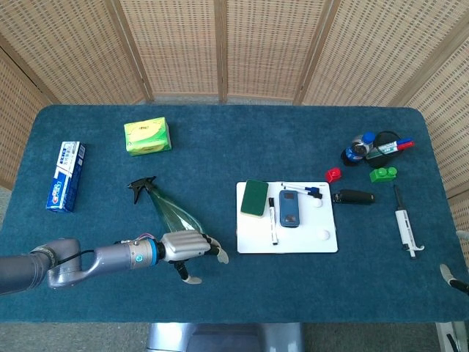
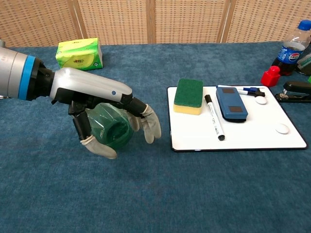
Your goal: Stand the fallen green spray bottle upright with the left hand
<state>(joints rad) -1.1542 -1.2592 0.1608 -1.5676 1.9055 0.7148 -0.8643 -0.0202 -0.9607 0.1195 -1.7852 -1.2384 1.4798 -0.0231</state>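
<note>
Left hand [image 2: 104, 114] is hovering open by the fat base of the fallen spray bottle [image 1: 170, 208], fingers apparently not clamping, nozzle pointing away toward the surface's far-left.

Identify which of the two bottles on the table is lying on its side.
The green spray bottle, under the left hand, lies on its side. The blue-capped drink bottle at the far right stands upright.
</note>
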